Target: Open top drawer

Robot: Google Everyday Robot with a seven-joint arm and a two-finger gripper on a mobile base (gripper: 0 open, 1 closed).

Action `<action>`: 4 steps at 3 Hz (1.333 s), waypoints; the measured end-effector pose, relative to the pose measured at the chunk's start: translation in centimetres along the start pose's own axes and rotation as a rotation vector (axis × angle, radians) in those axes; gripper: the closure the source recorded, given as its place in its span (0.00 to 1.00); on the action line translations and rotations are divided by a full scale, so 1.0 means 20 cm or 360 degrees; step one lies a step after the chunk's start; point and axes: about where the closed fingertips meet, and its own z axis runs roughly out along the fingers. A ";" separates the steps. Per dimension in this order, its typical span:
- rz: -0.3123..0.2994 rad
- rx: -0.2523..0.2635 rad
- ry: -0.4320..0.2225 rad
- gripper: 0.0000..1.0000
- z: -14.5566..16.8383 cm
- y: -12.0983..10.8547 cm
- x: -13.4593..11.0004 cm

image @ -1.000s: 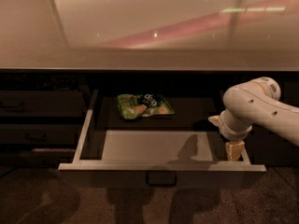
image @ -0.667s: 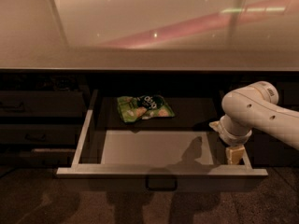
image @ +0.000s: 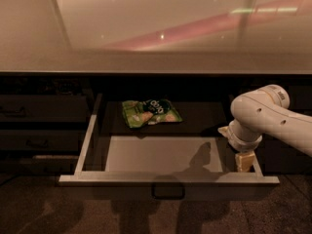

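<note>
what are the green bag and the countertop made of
Green bag: likely thin plastic film, crinkled and glossy. Countertop: smooth polished slab, maybe stone or laminate, mirroring lights. The gripper sits at the top drawer's right rail.

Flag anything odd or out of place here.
A crumpled green snack bag lies askew, alone at the back of the open top drawer. The gripper sits at its right front corner. Nothing else stands out.

Top drawer (image: 161, 156) open, pulled well out, level; wide dark grey front w/ centred loop handle (image: 167, 191); grey floor, pale side rails; gripper (image: 243, 161) at its right rail nr front; handle lower-left of gripper.
</note>
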 end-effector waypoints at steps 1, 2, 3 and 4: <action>-0.0023 -0.0002 -0.0031 0.00 0.01 0.05 -0.01; -0.0023 -0.0002 -0.0031 0.00 0.01 0.04 -0.02; -0.0043 -0.0018 -0.0058 0.00 0.03 0.10 -0.05; -0.0065 -0.0044 -0.0047 0.00 0.03 0.09 -0.08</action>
